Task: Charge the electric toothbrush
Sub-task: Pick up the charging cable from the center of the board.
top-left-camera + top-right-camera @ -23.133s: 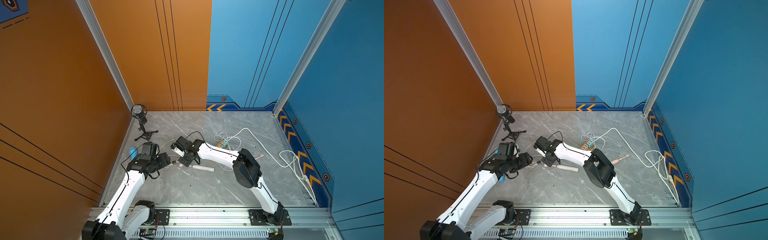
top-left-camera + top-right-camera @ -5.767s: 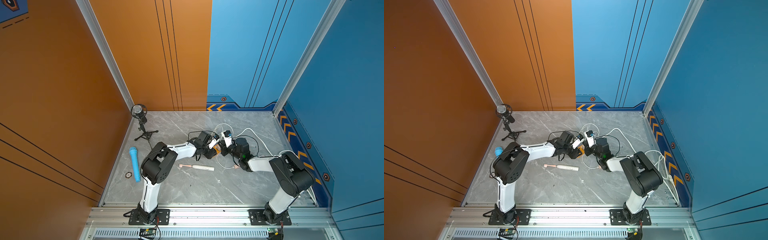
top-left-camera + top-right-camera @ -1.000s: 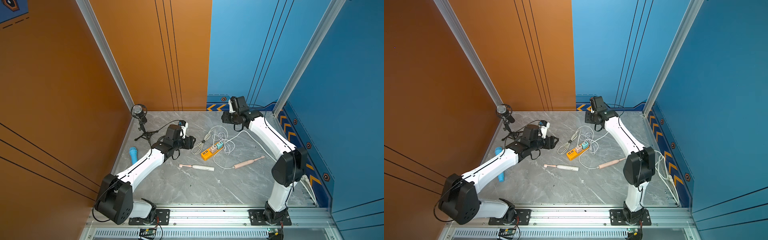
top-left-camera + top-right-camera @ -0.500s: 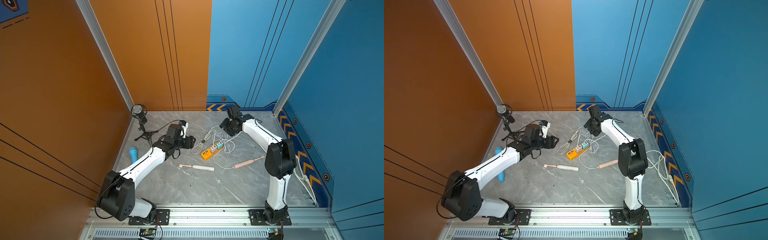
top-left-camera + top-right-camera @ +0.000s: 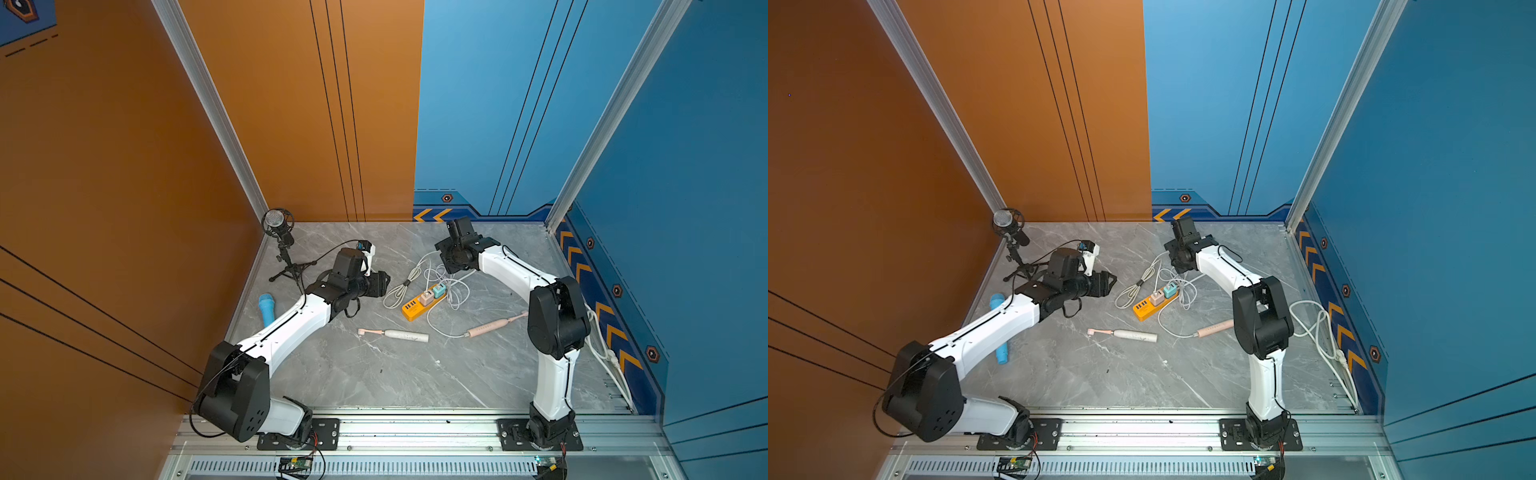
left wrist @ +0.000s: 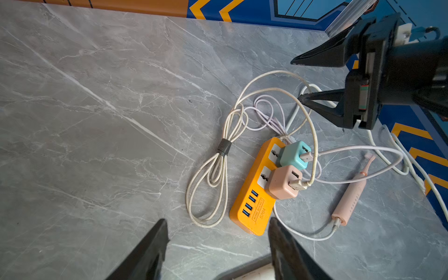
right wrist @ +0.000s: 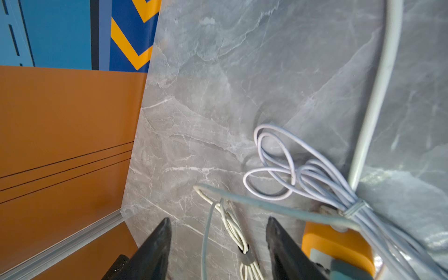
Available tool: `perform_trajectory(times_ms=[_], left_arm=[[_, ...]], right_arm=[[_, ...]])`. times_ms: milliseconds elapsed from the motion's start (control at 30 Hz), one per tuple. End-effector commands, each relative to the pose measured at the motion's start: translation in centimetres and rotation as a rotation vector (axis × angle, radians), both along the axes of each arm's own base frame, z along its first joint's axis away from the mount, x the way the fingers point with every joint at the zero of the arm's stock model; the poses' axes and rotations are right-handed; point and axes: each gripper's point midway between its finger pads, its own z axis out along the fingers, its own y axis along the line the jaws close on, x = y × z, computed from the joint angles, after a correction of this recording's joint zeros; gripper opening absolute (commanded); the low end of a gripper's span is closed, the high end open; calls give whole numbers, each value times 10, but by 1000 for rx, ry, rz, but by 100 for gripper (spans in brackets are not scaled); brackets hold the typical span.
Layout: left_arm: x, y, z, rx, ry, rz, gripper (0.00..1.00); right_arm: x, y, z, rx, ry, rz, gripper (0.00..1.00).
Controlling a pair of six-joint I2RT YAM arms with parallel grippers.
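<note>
Entry, charging station, as I logged it from the remote desk. Left gripper [image 6: 217, 220]: jaws apart, empty, hanging over the table [image 5: 374, 374] just left of the orange power strip [image 6: 252, 201]. Right gripper [image 7: 217, 219]: jaws apart, empty, low over the cable loops at the strip's far end. Pink toothbrush [image 6: 349, 196]: lying flat to the right of the strip on its near side, with a white cable [image 6: 312, 238] seated in its base. That cable appeared to run to the teal adapter, though part of it passed out of sight beside the strip. White toothbrush [image 5: 395, 334]: flat, near of the strip, no lead attached. Teal adapter [image 6: 294, 155]: carrying a lilac cable [image 7: 271, 126]. Bundled cord [image 6: 224, 148]: tied, left of the strip. Hazards noted: I judged the right fingers close enough to the loops to hook one on any move, which would drag the light strip and pull the plug from the handle or adapter. A careless left reach could shove the strip likewise. Taking the white brush for the target would undo nothing but waste the cycle.
</note>
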Motion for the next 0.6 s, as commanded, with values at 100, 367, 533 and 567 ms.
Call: perform_trajectory(times_ms=[100, 367, 533, 567], left_arm=[[6, 6, 6, 22, -12, 22, 67], [7, 8, 3, 24, -5, 23, 67], [7, 11, 8, 22, -17, 27, 67], [8, 12, 9, 21, -21, 29, 67]], right_arm=[[18, -2, -28, -8, 8, -139, 63], [43, -5, -37, -22, -35, -239, 59], [53, -1, -28, -39, -80, -207, 32], [53, -1, -23, -52, -96, -194, 25]])
